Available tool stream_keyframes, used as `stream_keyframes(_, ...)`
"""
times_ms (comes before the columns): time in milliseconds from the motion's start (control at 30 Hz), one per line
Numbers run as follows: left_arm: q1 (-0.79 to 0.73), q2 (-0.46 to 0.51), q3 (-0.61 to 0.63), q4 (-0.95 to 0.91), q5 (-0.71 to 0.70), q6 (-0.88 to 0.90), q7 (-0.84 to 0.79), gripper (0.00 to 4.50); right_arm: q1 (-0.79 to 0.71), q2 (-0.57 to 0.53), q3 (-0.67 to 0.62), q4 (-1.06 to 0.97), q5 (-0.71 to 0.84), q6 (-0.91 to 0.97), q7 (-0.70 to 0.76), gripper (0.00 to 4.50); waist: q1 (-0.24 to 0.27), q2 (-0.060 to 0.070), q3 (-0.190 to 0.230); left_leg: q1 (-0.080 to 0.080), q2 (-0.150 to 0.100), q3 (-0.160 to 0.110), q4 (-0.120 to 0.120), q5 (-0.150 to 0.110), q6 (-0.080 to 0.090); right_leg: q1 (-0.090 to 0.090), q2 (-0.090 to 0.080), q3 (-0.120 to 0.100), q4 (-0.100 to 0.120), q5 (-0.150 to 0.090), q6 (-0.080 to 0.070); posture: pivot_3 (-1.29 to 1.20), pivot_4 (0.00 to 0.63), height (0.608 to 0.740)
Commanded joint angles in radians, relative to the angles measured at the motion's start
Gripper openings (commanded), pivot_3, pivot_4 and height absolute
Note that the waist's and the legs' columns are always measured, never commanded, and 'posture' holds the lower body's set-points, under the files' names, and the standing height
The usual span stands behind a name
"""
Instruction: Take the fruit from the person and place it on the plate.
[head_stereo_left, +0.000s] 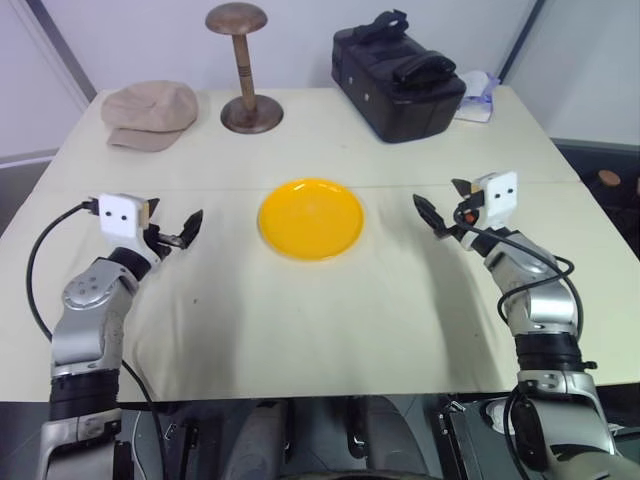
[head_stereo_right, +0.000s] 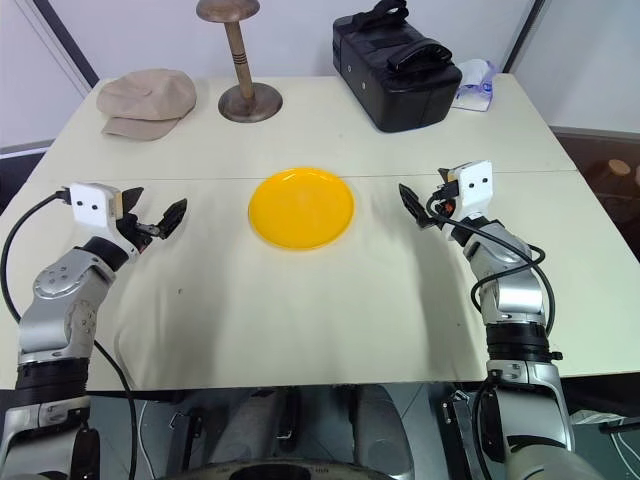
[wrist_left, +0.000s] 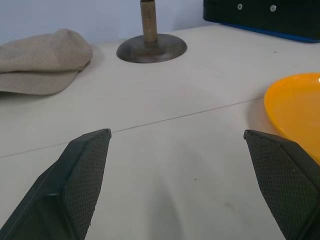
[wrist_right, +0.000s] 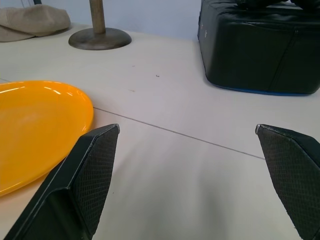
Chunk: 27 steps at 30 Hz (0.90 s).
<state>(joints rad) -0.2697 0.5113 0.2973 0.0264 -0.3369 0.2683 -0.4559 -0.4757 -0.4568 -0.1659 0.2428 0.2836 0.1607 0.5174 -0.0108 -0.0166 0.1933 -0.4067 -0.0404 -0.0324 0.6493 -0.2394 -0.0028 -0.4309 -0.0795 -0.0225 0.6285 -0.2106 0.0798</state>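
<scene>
The round yellow plate (head_stereo_left: 310, 218) lies flat in the middle of the cream table, with nothing on it. My left gripper (head_stereo_left: 172, 222) hovers a hand's width over the table to the plate's left, open, with nothing between its fingers (wrist_left: 85, 170). To the plate's right, my right gripper (head_stereo_left: 443, 200) is likewise open and holds nothing; the plate's rim (wrist_right: 60, 120) lies just beyond one of its fingers (wrist_right: 85, 175). The fruit and the person are out of view.
Along the far side of the table are a beige cap (head_stereo_left: 150, 115), a brown wooden stand (head_stereo_left: 245, 100) with a round base, a black bag (head_stereo_left: 400, 80) and a small white-and-blue packet (head_stereo_left: 478, 100). A seam crosses the tabletop (head_stereo_left: 300, 320) behind the plate.
</scene>
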Motion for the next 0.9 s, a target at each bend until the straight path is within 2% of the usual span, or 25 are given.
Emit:
stream_keyframes(33,-0.002,0.011,0.037,-0.025,-0.015,-0.024,-0.001,4.46,-0.018,-0.008,-0.021,-0.004,0.001,-0.026,0.003,4.5,0.0,0.0,0.0,0.0,0.0,0.0,0.0,0.0,0.0,0.0,0.0,0.0,0.0,0.0,0.0,0.0,0.15,0.74)
stream_keyframes(900,0.033,0.022,0.051,-0.029,-0.001,-0.03,0.0,4.46,-0.015,-0.003,-0.019,-0.001,-0.004,-0.024,0.0,4.5,0.0,0.0,0.0,0.0,0.0,0.0,0.0,0.0,0.0,0.0,0.0,0.0,0.0,0.0,0.0,0.0,0.15,0.74)
